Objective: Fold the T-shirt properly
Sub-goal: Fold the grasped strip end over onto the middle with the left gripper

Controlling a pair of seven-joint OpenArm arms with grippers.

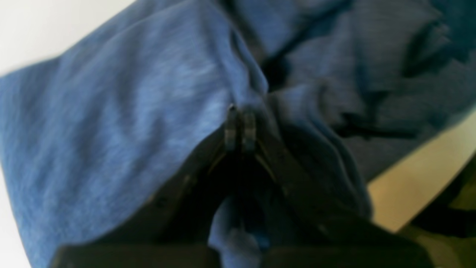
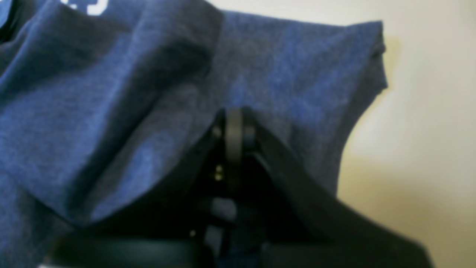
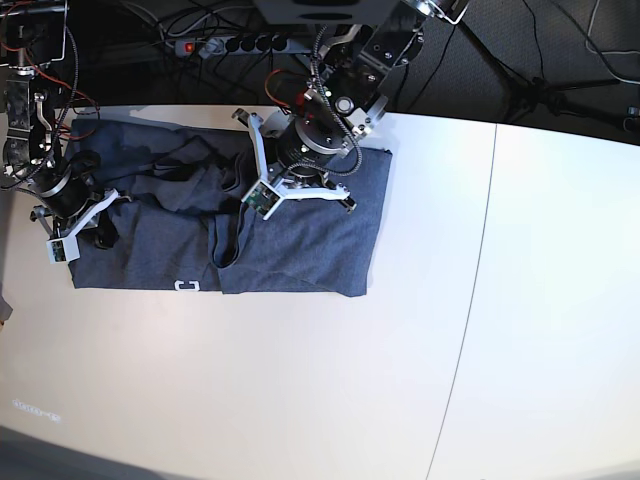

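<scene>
left gripper (image 1: pixel 240 128) pinches the t-shirt (image 3: pixel 300 235), right gripper is shut and empty; thin pinches risk slipping, bunching the fold.

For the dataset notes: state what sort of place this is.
Probably a robotics lab or test bench: a plain white table, a power strip with loose cables behind it, and tripod legs on the dark floor beyond.

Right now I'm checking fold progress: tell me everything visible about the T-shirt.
The T-shirt is heathered blue-grey knit, rumpled and partly folded on the white table, a bit of white lettering showing at its near edge. The left gripper is shut on a pinch of its fabric; the right gripper is shut and empty.
</scene>
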